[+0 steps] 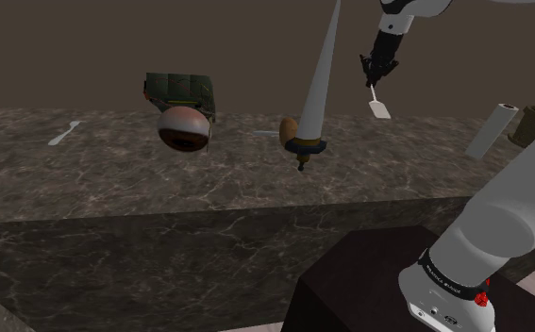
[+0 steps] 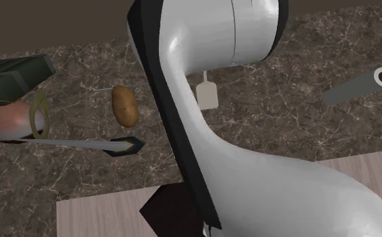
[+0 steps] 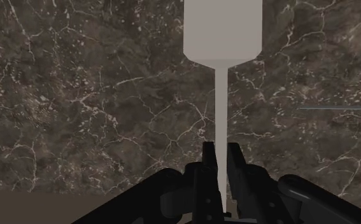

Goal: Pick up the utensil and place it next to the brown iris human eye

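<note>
Pinching the thin stem of a pale spatula (image 3: 223, 38), the black claw (image 3: 218, 162) has both fingers closed on the handle. The flat blade points away past the fingertips, toward the dark marbled counter (image 3: 77, 95). In the shoulder view the spatula dangles from the claw and appears to be off the surface, so the pickup looks done. Placing is what remains. The brown-irised eye (image 1: 183, 129) sits well apart toward that view's left. A potato (image 1: 289, 129) and a long dagger (image 1: 317, 85) stand between the eye and the claw.
</note>
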`<act>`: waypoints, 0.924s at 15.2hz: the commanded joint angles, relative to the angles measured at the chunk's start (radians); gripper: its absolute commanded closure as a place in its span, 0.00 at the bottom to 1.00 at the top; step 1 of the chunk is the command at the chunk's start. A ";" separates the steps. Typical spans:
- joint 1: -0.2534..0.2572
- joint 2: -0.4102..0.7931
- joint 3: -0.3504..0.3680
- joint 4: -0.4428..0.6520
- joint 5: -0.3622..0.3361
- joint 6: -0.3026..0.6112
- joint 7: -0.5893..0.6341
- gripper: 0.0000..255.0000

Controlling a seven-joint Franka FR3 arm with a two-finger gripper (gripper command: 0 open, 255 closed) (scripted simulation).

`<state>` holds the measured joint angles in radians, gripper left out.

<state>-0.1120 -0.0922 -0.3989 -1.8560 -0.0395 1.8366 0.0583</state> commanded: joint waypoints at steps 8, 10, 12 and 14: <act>0.092 -0.089 0.137 -0.100 -0.028 0.007 0.239 1.00; 0.112 -0.095 0.167 -0.107 -0.027 0.007 0.289 1.00; 0.132 -0.097 0.196 -0.111 -0.025 0.006 0.338 1.00; 0.152 -0.095 0.225 -0.109 -0.022 0.004 0.386 1.00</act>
<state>0.0304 -0.1907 -0.1868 -1.9645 -0.0632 1.8374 0.4201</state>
